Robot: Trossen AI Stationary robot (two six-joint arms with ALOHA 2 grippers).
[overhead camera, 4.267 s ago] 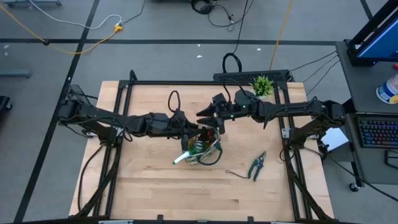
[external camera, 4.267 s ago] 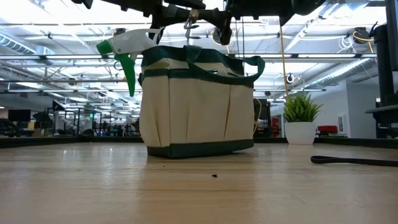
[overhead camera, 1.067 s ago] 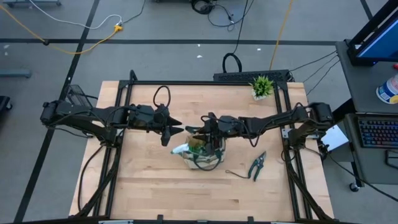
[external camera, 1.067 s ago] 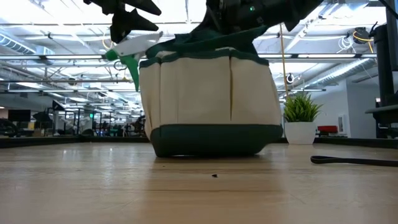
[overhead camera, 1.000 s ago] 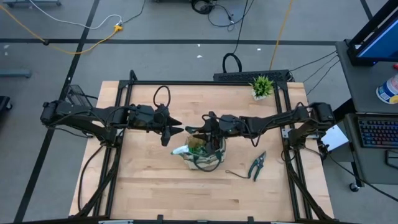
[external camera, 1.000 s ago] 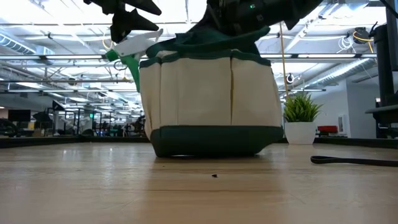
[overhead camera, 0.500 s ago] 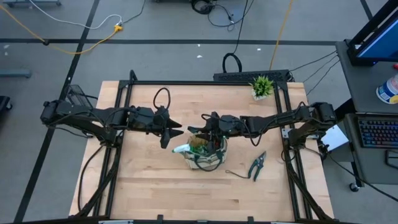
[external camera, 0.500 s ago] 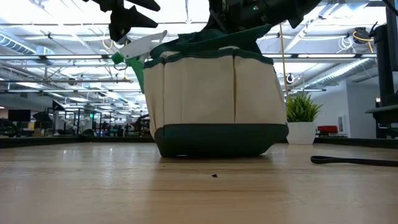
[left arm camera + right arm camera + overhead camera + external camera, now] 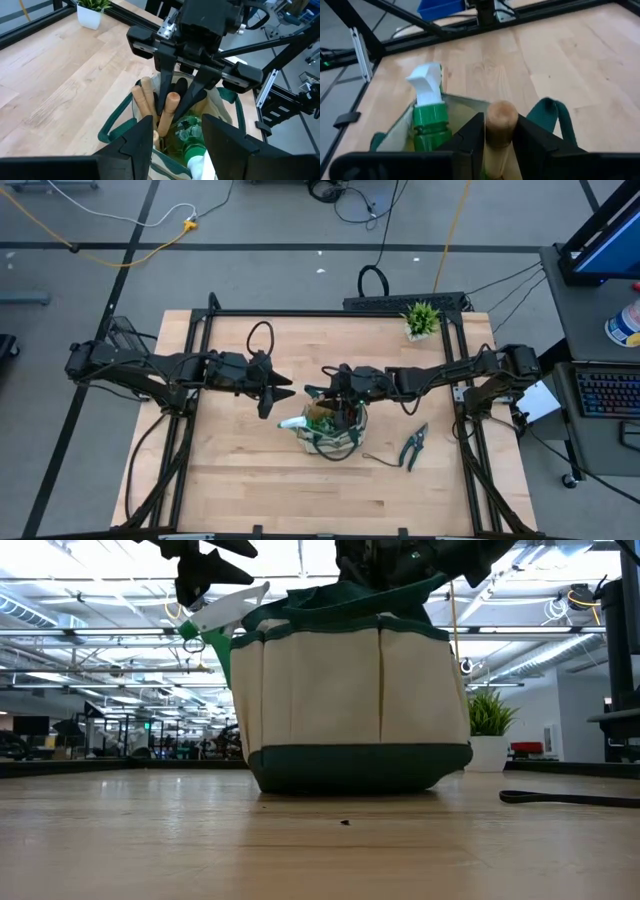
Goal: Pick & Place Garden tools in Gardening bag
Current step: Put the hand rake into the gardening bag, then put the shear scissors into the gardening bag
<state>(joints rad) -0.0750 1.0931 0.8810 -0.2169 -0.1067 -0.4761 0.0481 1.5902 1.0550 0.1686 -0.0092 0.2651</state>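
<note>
1. Left of centre, the left gripper (image 9: 272, 390) hovers with fingers parted and empty, clear of the bag.
2. At centre, the gardening bag (image 9: 335, 430) stands on the worktop (image 9: 240, 480); the right gripper (image 9: 177, 102) lowers a wooden-handled tool (image 9: 499, 127) into it, fingers around the handle.
3. Right, pruning shears (image 9: 413, 446) await pickup.

- The metal end of the wooden-handled tool (image 9: 498, 131) is concealed inside the gardening bag (image 9: 350, 700); only the handle top is seen between the right gripper (image 9: 498, 137) fingers.
- In the low view, the bag's contents are screened by its fabric wall.
- The spray bottle's lower body is hidden by the right gripper in the right wrist view.
- In the low view, both arms are cropped by the top edge.
- In the high view, the pruning shears (image 9: 412, 445) are too small for blade detail to be resolved.
</note>
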